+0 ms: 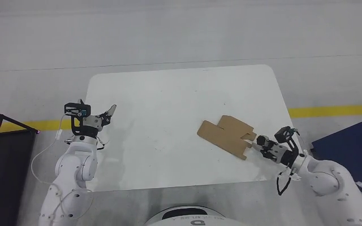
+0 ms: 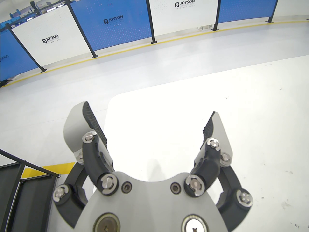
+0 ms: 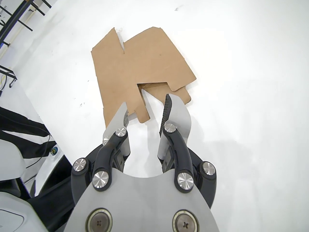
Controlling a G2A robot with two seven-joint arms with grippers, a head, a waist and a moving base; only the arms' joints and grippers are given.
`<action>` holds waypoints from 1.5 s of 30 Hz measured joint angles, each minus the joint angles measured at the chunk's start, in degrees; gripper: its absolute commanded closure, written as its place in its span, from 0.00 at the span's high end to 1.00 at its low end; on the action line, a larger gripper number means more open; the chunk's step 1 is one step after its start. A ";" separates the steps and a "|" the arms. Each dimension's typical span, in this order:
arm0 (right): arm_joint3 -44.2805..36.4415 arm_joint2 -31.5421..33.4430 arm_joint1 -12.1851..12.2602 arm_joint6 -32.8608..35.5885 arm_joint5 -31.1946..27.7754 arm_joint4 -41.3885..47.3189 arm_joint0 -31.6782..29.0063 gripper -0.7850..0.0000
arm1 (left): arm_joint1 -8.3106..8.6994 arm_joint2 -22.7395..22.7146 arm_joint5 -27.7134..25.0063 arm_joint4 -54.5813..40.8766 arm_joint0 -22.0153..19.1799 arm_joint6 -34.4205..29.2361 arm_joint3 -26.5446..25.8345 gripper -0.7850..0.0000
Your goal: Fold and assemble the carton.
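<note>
1. Location of work piece: the carton [image 1: 228, 134] lies flat and unassembled on the right part of the white tabletop [image 1: 169, 113], near the front edge. In the right wrist view, the carton [image 3: 140, 73] shows two layers of brown board, with a lower flap visible through the notch.
2. Right end effector [image 3: 146, 103]: its fingers are spread and pinching nothing. They straddle the small tab that projects from the near edge of the carton. I cannot tell whether either finger touches the board.
3. Left end effector [image 2: 149, 109]: its fingers are spread wide and hold nothing. It hangs over the left edge of the tabletop, well apart from the carton.
4. Handling assessment: I judge the board to be light and thin. The panels look stiff, and it should give readily along the creases. On this smooth surface it will probably slide when pushed rather than lift.
5. Recommended hold: the projecting tab or the flap edge beside it, where a finger can get underneath. A broad panel lying flush offers no purchase.
6. Risk: a hard pinch may crush or crease the tab off its fold line. With only one arm on it, the blank may skate away.
</note>
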 measured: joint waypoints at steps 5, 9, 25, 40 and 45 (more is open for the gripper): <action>1.22 -1.02 0.15 3.07 1.79 5.31 0.57 0.42 | 0.00 0.00 0.00 0.00 0.00 0.00 0.00 1.00; 1.64 -2.17 0.21 3.43 1.93 6.28 1.02 0.41 | 0.00 0.00 0.00 0.00 0.00 0.00 0.00 1.00; 6.23 -5.32 0.47 3.97 1.33 10.32 3.86 0.35 | 0.00 0.00 0.00 0.00 0.00 0.00 0.00 1.00; 6.49 -8.40 0.65 3.23 -0.15 11.81 4.96 0.00 | 0.00 0.00 0.00 0.00 0.00 0.00 0.00 1.00; 5.15 -7.20 0.88 2.03 -0.06 12.20 3.78 0.00 | 0.00 0.00 0.00 0.00 0.00 0.00 0.00 1.00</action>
